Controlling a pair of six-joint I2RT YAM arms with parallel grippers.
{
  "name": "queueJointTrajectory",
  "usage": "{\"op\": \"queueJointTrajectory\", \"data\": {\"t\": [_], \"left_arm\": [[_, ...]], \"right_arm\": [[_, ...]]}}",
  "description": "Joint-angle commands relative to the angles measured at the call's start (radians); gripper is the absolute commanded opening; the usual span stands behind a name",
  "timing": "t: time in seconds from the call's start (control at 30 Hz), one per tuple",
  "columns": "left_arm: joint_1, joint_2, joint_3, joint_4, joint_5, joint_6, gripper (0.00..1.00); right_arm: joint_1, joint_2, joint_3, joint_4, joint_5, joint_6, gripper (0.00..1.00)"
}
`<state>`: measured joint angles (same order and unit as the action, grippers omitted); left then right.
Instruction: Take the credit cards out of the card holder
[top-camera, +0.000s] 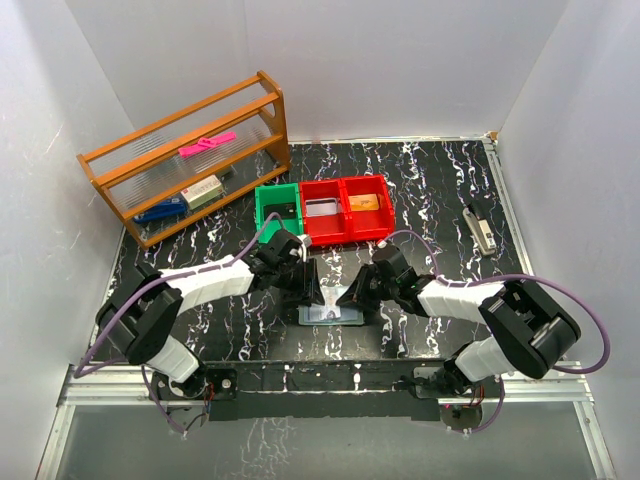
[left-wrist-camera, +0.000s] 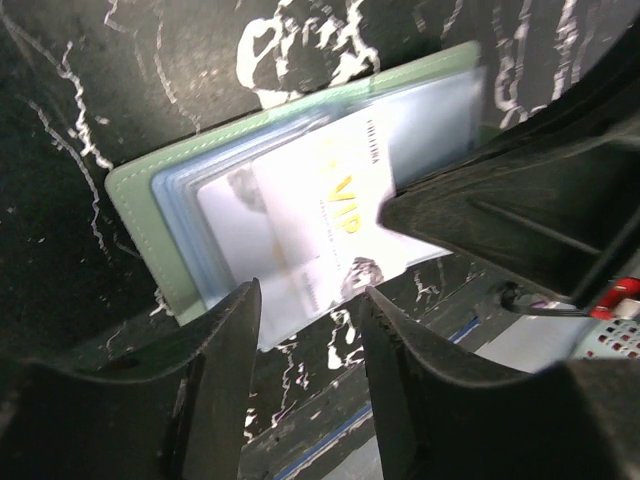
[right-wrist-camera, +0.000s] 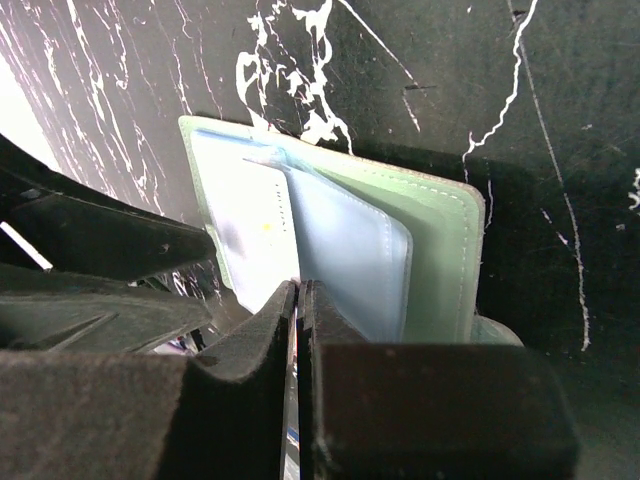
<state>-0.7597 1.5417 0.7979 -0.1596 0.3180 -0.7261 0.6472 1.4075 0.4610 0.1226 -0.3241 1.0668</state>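
The card holder (top-camera: 330, 314) lies open on the black marbled table between my two grippers. In the left wrist view the card holder (left-wrist-camera: 135, 205) shows green edging and pale blue sleeves, and a white credit card (left-wrist-camera: 320, 215) with yellow "VIP" print sticks partway out of a sleeve. My right gripper (right-wrist-camera: 300, 292) is shut on the edge of this white card (right-wrist-camera: 255, 215), beside the card holder's green cover (right-wrist-camera: 445, 240). My left gripper (left-wrist-camera: 308, 312) is open and empty. Its fingers (left-wrist-camera: 235, 340) straddle the card's near edge. In the top view the left gripper (top-camera: 308, 288) and right gripper (top-camera: 358, 296) flank the card holder.
A green bin (top-camera: 278, 208) and two red bins (top-camera: 345, 208) stand just behind the grippers. A wooden shelf rack (top-camera: 190, 160) holding small items stands at the back left. A small grey-and-tan object (top-camera: 481, 228) lies at the right. White walls enclose the table.
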Motion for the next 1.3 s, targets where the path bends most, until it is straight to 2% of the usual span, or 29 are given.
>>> {"op": "queueJointTrajectory", "data": {"t": [0.0, 0.2, 0.33, 0.43, 0.6, 0.73, 0.9, 1.0, 1.17, 1.27], "left_arm": [[-0.004, -0.058, -0.043, 0.143, 0.056, -0.074, 0.44], [-0.006, 0.009, -0.047, 0.136, 0.072, -0.065, 0.44], [-0.008, 0.045, -0.042, 0.044, 0.022, -0.056, 0.39], [-0.012, 0.052, -0.049, -0.004, -0.011, -0.04, 0.32], [-0.013, 0.048, -0.067, -0.02, -0.018, -0.029, 0.27], [-0.015, 0.05, -0.067, -0.024, -0.02, -0.026, 0.25], [-0.017, 0.055, -0.056, -0.034, -0.026, -0.018, 0.24], [-0.016, 0.063, -0.048, -0.04, -0.024, -0.013, 0.23], [-0.016, 0.064, -0.046, -0.045, -0.027, -0.011, 0.23], [-0.016, 0.059, -0.049, -0.047, -0.032, -0.011, 0.22]], "right_arm": [[-0.005, 0.0, -0.01, 0.042, 0.011, 0.01, 0.02], [-0.005, -0.001, -0.02, 0.059, 0.0, 0.019, 0.03], [-0.005, -0.006, -0.022, 0.076, -0.015, 0.022, 0.04], [-0.005, -0.006, -0.029, 0.112, -0.04, 0.034, 0.07], [-0.005, 0.01, -0.05, 0.2, -0.08, 0.067, 0.15], [-0.005, 0.042, -0.059, 0.273, -0.11, 0.076, 0.2], [-0.005, 0.087, -0.056, 0.327, -0.143, 0.084, 0.21], [-0.005, 0.097, -0.054, 0.327, -0.141, 0.082, 0.2], [-0.006, 0.073, -0.056, 0.288, -0.11, 0.076, 0.06], [-0.012, 0.027, -0.052, 0.201, -0.063, 0.052, 0.03]]}}
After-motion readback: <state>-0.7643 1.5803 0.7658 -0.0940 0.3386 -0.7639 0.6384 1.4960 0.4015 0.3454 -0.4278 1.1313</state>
